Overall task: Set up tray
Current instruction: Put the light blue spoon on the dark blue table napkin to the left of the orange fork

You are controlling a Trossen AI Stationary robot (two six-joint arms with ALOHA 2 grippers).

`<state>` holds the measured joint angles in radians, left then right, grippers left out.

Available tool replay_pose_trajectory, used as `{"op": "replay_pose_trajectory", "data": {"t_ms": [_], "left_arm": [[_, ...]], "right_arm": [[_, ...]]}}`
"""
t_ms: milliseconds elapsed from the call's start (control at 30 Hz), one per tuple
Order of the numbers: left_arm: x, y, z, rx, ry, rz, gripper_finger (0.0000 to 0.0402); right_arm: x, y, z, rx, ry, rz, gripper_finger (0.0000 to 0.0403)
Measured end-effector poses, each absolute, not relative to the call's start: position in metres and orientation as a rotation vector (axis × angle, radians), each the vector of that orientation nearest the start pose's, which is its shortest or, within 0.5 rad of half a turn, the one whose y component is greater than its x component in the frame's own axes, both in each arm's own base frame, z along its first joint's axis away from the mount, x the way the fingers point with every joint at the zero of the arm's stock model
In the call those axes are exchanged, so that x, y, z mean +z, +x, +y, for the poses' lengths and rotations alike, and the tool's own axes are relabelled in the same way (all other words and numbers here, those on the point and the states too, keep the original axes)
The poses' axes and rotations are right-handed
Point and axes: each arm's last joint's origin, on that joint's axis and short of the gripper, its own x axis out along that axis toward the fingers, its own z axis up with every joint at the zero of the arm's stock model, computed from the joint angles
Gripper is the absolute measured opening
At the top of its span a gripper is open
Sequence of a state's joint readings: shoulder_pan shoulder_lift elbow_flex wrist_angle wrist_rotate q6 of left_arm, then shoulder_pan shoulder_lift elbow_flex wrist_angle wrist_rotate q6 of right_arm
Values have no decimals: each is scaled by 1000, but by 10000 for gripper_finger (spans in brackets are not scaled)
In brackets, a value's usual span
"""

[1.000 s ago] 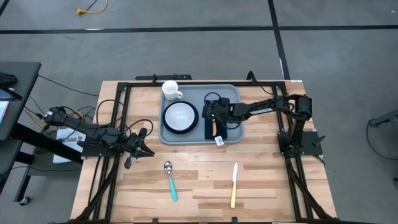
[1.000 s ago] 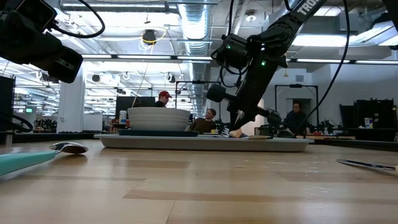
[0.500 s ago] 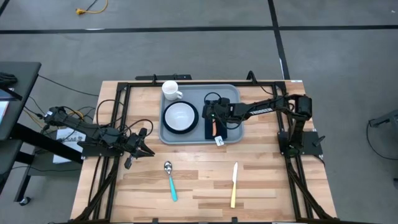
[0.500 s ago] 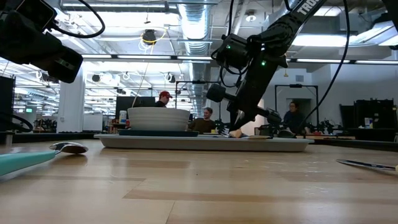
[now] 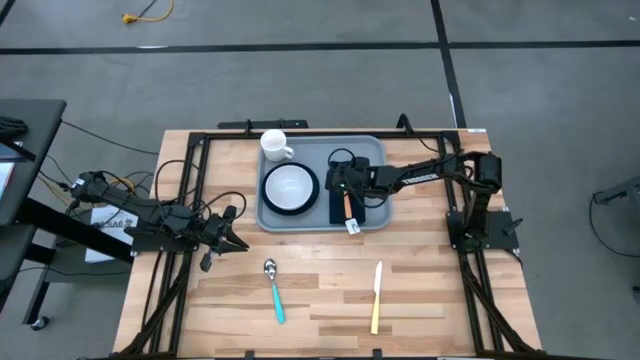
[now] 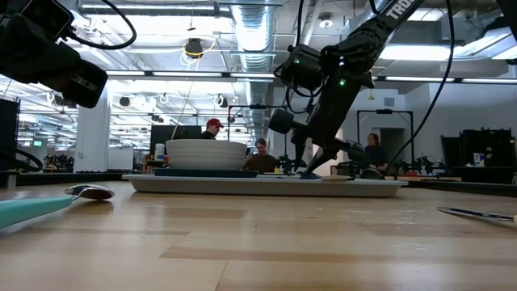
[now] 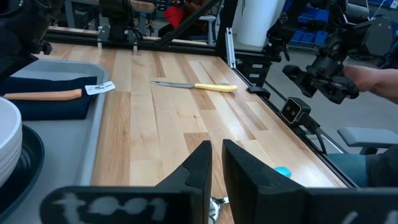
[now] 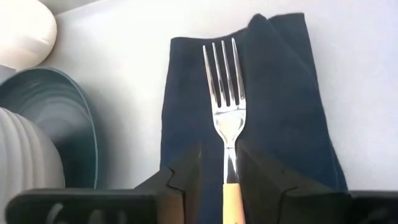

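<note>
Tray [image 5: 375, 150] sits at the far middle of the table [image 5: 320, 300], already loaded: white bowl [image 5: 291, 184] on teal plate [image 5: 272, 203] at its left, navy napkin [image 5: 340, 208] at its right, white mug [image 5: 274, 146] at the far left corner.

Right gripper [image 5: 345, 186] is low over the napkin. In its wrist view the fork [image 8: 225, 118] lies flat along the napkin, tines pointing away, orange handle running between the two dark fingers [image 8: 186, 174]. Fingers stand slightly apart on either side of the handle and look unclamped; the fork seems let go, resting on the cloth. Low view shows the gripper tip just above the tray surface.

Left gripper [image 5: 224, 236] waits over the left side of the table, fingers nearly closed, holding nothing.

Step in hand, as judged: finishing fork placement. To do it well: spread the fingers enough to clear the handle, then lift straight up, no sideways drag, or the fork skews and the napkin bunches. Watch the paper tag [image 5: 353, 227] at the napkin's near end.

Spoon [image 5: 274, 288] and yellow-handled knife [image 5: 377, 295] lie on bare wood, near side, well apart from the tray; likely next.
</note>
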<state>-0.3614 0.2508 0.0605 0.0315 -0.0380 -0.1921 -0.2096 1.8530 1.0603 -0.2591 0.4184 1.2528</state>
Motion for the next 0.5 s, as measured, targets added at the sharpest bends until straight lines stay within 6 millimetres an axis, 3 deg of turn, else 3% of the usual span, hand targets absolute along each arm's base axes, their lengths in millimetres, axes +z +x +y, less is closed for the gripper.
{"op": "replay_pose_trajectory", "data": {"t_ms": [200,367,500], "left_arm": [[165,105,-38,-304,-157,204,25],[164,104,-38,-305,-165,216,25],[164,104,-39,-312,-167,217,25]], "right_arm": [[149,343,-86,-1080,949,598,102],[176,330,-79,-1028,907,654,98],[204,314,-56,-1017,840,670,98]]}}
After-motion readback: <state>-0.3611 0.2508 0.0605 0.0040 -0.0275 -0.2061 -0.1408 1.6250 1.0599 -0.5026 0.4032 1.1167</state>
